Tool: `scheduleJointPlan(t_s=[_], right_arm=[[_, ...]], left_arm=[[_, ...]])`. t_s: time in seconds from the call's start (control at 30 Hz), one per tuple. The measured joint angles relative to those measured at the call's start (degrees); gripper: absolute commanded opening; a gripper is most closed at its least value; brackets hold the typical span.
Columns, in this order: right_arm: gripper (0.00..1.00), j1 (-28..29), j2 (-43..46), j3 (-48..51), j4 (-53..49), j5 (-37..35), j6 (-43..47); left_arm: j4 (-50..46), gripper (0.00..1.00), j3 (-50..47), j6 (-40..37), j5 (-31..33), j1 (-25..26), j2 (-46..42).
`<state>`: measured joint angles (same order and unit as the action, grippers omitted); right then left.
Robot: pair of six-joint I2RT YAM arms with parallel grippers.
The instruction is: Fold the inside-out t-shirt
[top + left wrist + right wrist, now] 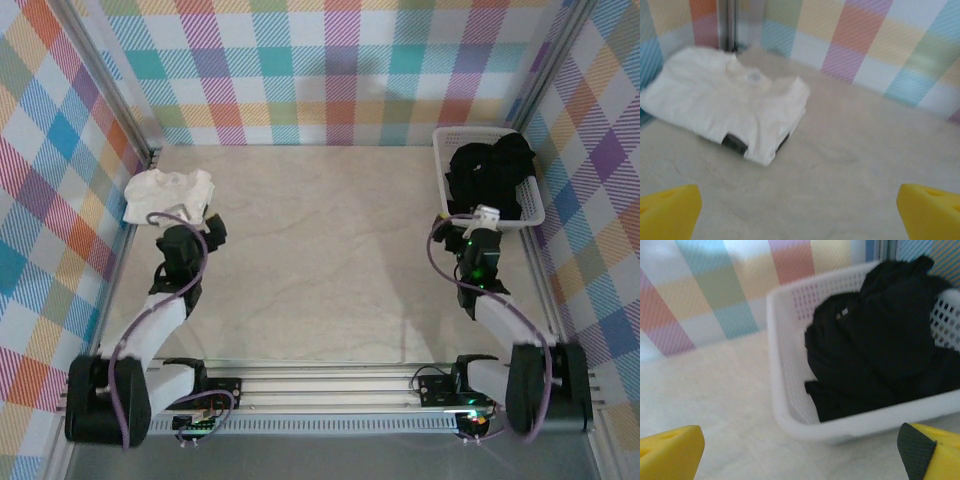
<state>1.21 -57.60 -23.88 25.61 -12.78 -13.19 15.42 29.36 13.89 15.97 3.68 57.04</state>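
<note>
The right pincer (486, 213) is wide open and holds nothing. Just past it, in the tabletop's (320, 270) far right corner, the black t-shirt (490, 172) lies bunched in a white basket (441, 170). The left pincer (197, 215) is open too, near a white shirt (168, 193) by the left edge.

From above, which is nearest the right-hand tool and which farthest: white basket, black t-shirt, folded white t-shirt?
From the right tool:
1. white basket, directly ahead, by the right wall.
2. black t-shirt, piled inside that basket.
3. folded white t-shirt, far across by the left wall.
</note>
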Motion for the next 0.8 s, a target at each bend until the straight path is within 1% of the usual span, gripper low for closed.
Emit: scheduleJointPlan(t_s=[0.07, 0.13, 0.2, 0.27, 0.3, 0.37, 0.43, 0.53, 0.6, 0.67, 0.73, 0.8], right_arm=[[0.95, 0.8, 4.1, -1.8, -3.1, 3.4, -1.7], [0.95, 4.5, 4.9, -4.8, -6.3, 6.4, -1.2], [0.96, 11.1, 2.7, -9.4, -10.5, 8.4, 1.0], [1.0, 16.2, -0.5, -13.8, -14.3, 10.1, 3.5], [1.0, 17.8, -1.8, -15.5, -16.0, 10.3, 4.3], [1.0, 17.9, -3.4, -17.7, -19.0, 8.5, 5.6], [1.0, 14.5, -5.2, -19.9, -22.0, 6.8, 6.0], [1.0, 4.4, -11.0, -26.0, -26.6, 4.6, 4.4], [1.0, -1.7, -17.6, -32.0, -29.6, 2.1, 2.9], [1.0, -6.3, -24.2, -37.9, -32.6, 0.7, 1.2], [1.0, -9.4, -31.3, -43.7, -35.4, -0.2, -0.4], [1.0, -11.3, -37.8, -49.1, -38.1, -1.1, -1.7]], left_arm=[[-4.0, 0.99, 2.8, 1.6, -0.3, 0.0, -1.7], [-8.1, 0.98, 7.3, 2.4, -1.0, 0.0, 0.0], [-11.4, 0.96, 12.4, 3.3, -2.7, 0.0, 4.1], [-13.8, 0.96, 16.4, 4.2, -5.4, 0.0, 8.1], [-14.7, 0.96, 17.9, 4.8, -7.3, 0.0, 9.7], [-15.8, 0.96, 20.0, 5.8, -10.8, 1.0, 12.3], [-16.9, 0.96, 21.4, 6.3, -13.1, 3.9, 14.3], [-18.0, 0.96, 23.2, 6.3, -15.7, 10.4, 16.8], [-18.1, 0.96, 24.3, 6.3, -17.2, 14.3, 18.6], [-18.1, 0.96, 25.4, 6.3, -18.1, 17.2, 20.1], [-18.2, 0.97, 26.5, 6.3, -18.5, 19.5, 21.6], [-18.2, 0.97, 27.3, 6.3, -18.6, 21.3, 22.8]])
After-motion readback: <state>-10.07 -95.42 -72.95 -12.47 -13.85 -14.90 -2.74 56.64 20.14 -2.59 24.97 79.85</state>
